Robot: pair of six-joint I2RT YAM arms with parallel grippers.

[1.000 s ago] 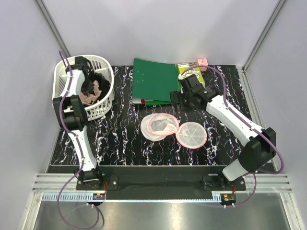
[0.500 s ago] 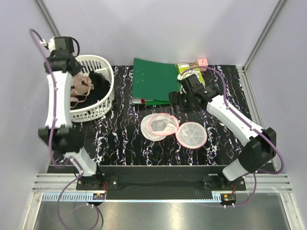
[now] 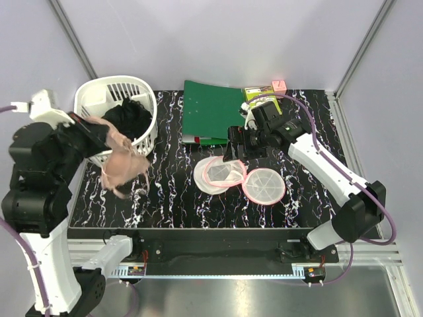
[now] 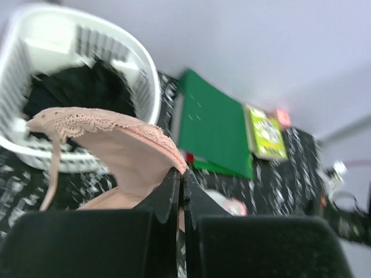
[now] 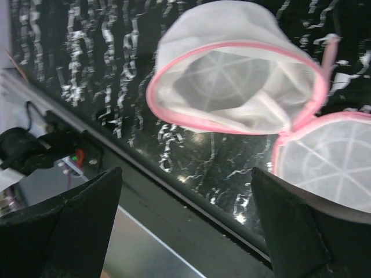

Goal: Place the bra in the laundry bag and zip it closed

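Over on the left, the left gripper (image 3: pixel 99 134) is up in the air in front of the white slotted basket (image 3: pixel 116 83). Its fingers are pinched right together on the edge of one cup of the peach bra (image 3: pixel 123 165). The wrist view shows it plainly: the two black fingertips (image 4: pixel 174 184) meet on the padded cup, and the lace-trimmed edge fans out to the left. From above, the rest of the bra hangs loose below the grip, cups and thin straps dangling over the front rim of the basket and the near-left part of the black marbled table (image 3: pixel 165 195). I cannot tell whether its lowest part brushes the tabletop. A black clothing bundle (image 3: pixel 129 117) lies in the basket.

Further along, a green folder (image 3: pixel 211 109) lies flat at the back of the table. In front of it, about mid-table, sits the laundry bag (image 3: pixel 222 173), unzipped, its domed mesh half lying mouth-open. The flat round lid half (image 3: pixel 264 185) is flopped out to its right, joined at the pink trim.

The right gripper (image 3: pixel 240 148) hovers just behind the bag with its fingers spread wide, holding nothing. Behind it are a yellow-green box (image 3: pixel 262 96) and a small pink object (image 3: pixel 279 85).
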